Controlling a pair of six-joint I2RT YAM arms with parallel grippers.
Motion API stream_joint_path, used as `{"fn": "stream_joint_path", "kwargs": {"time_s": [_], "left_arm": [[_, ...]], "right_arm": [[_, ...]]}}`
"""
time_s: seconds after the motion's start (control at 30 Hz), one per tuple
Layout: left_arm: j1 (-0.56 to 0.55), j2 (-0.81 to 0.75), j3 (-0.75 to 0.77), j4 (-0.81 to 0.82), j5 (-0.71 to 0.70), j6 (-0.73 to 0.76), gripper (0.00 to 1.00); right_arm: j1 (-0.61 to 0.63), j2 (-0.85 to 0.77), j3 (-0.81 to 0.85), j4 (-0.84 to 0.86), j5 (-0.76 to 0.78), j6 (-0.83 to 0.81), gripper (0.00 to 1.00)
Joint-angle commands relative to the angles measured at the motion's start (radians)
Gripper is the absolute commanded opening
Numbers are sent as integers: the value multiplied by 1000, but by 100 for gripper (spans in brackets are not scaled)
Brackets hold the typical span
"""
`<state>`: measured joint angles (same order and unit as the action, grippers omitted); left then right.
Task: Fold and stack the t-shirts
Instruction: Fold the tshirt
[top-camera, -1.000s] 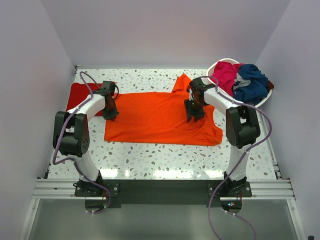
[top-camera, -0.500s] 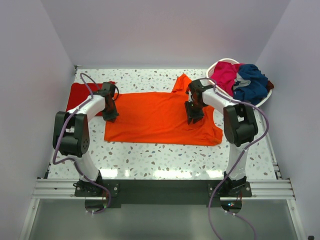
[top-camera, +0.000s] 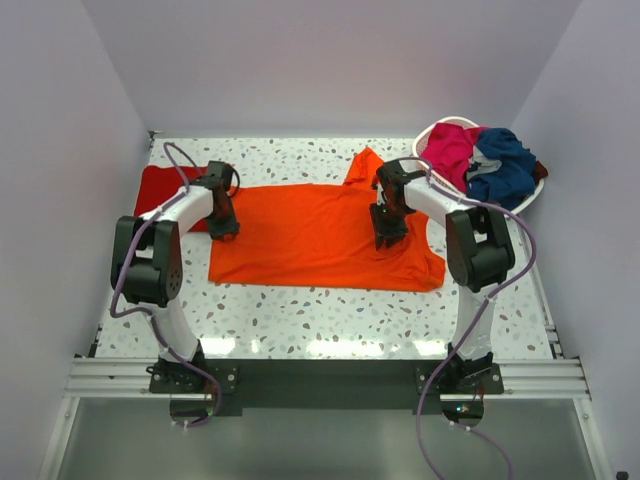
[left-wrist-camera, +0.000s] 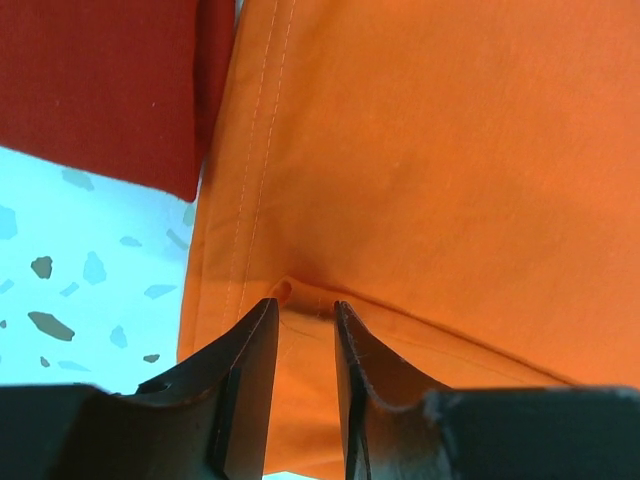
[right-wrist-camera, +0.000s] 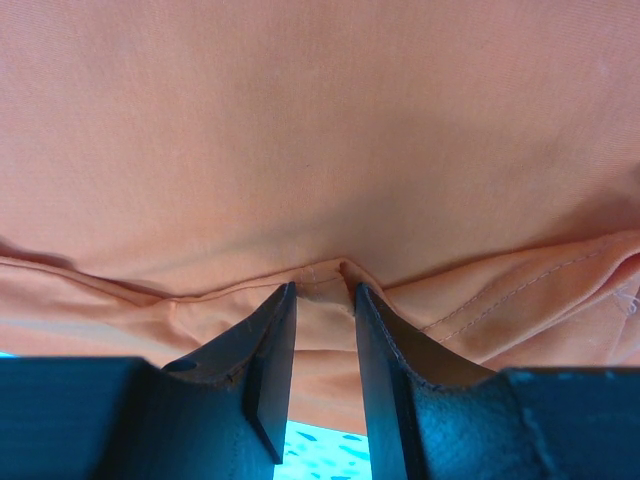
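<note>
A large orange t-shirt (top-camera: 310, 240) lies spread flat across the middle of the table. A darker red t-shirt (top-camera: 160, 188) lies folded at the far left, its corner (left-wrist-camera: 100, 80) next to the orange hem (left-wrist-camera: 240, 200). My left gripper (top-camera: 222, 228) is down on the orange shirt's left edge. Its jaws (left-wrist-camera: 305, 305) are open, with a small raised fold of cloth just past the tips. My right gripper (top-camera: 388, 238) is down on the shirt's right part. It (right-wrist-camera: 322, 290) is open too, its tips either side of a seam ridge of the orange shirt (right-wrist-camera: 320, 120).
A white basket (top-camera: 438, 129) stands at the back right, holding a magenta t-shirt (top-camera: 452, 150) and a navy one (top-camera: 505, 165). One orange sleeve (top-camera: 363, 165) sticks up toward the back. The speckled tabletop (top-camera: 300, 310) shows in front of the shirt.
My left gripper has opened and let go of the orange cloth. The right gripper's jaws have narrowed a little around the fold. Both arms have hardly moved.
</note>
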<state>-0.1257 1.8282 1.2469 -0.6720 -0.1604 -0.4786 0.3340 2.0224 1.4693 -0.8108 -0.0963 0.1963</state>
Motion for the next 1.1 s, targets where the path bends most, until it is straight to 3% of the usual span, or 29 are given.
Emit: {"fn": "stream_joint_path", "kwargs": {"time_s": [0.0,0.2,0.33,0.43,0.57,1.07], "left_arm": [[0,22,45,32,-8,5,34],[0,51,43,32,-14,12,30],[0,34,31,38,-19,12,10],[0,29,29,37,-22,17,0],[0,23,28,26,-31,18,0],[37,-133,8,-47,-88,1,0]], "right_arm": [[4,-11,10,12,-3,-15,34],[3,-11,11,10,-2,-18,34],[5,-14,13,5,0,-18,29],[3,-14,14,6,-9,-17,19],[3,-21,16,-1,-19,-14,1],[4,-53,151,-71,0,-6,0]]}}
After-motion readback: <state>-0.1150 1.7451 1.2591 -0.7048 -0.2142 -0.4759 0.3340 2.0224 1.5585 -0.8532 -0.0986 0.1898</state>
